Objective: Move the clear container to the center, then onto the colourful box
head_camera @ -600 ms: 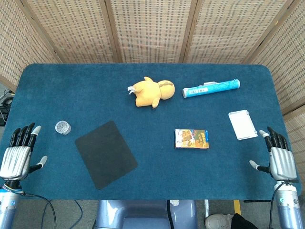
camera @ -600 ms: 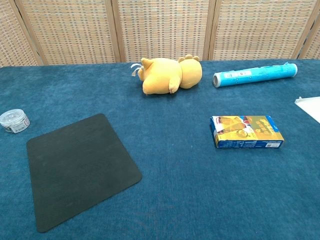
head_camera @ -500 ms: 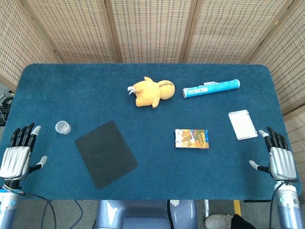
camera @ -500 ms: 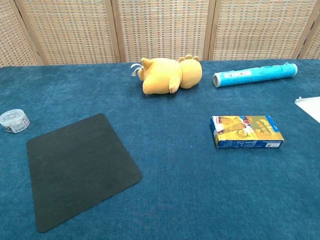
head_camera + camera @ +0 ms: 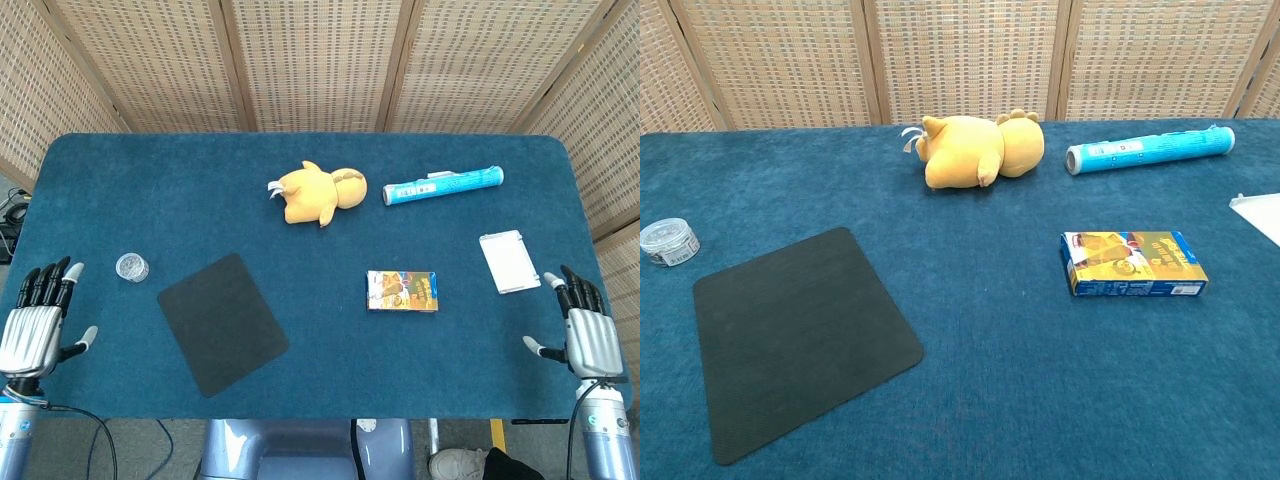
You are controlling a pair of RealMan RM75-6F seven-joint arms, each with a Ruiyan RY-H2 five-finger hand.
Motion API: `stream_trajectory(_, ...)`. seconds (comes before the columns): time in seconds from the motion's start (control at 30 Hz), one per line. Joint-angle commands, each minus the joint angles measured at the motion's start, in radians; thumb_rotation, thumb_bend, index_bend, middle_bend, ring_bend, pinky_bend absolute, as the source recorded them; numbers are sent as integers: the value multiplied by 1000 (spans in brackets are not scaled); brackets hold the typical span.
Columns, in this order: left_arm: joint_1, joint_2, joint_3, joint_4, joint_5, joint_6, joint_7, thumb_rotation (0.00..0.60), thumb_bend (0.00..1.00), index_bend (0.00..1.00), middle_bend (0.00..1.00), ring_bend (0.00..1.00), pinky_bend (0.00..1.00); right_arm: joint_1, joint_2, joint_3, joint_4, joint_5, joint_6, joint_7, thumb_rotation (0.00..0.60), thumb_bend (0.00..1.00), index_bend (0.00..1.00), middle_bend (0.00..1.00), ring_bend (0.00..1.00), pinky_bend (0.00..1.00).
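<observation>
- a blue carpet-like cloth covers the table, and woven wicker screens stand behind its far edge.
- below the near edge, part of the robot's base, some cables and a shoe show on the floor.
- the left hand sits at the near left corner, palm down, fingers apart and stretched toward the far side, holding nothing.
- the right hand sits at the near right corner in the same pose, fingers spread, holding nothing; neither hand shows in the chest view.
- the clear container, a small round jar, stands just ahead of the left hand and a little toward the middle, not touched.
- a dark mat lies flat beside the jar, further in from the left hand.
- the colourful box lies flat well inward from the right hand, near the middle of the table.
- a white card lies just ahead of the right hand.
- a yellow plush toy and a blue tube lie toward the far side, well apart from both hands.
</observation>
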Motion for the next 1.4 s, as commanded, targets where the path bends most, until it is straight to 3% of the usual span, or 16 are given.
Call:
stream_trajectory(0.03,-2,-2,1,2,-3,-6,3,600,268,0,0,0,0,0,-1,-1,1,0,-2,-3,600,12,114,0,0,23)
stream_trajectory(0.47,-9,-5,-4,6,-21,-23,-1,600,269,0,0,0,0,3,-6,-1,0,-1,-3,-10,600,11,114,0,0,23)
stream_trajectory(0.77,-49,18,-33,25,-70,-94,-26,600,269,0,0,0,0,3,0,-4,-3,-1,-12,1,600,12,114,0,0,23)
stream_trajectory(1.13,-189,123,-123,116,-209,-373,-193,600,273,24,0,0,0,4,-3,-4,1,1,-16,4,600,11,115,0,0,24)
stream_trajectory(1.4,-283,164,-123,193,-290,-592,-234,600,285,38,0,0,0,9,-14,-12,4,-6,-23,-14,600,12,115,0,0,24)
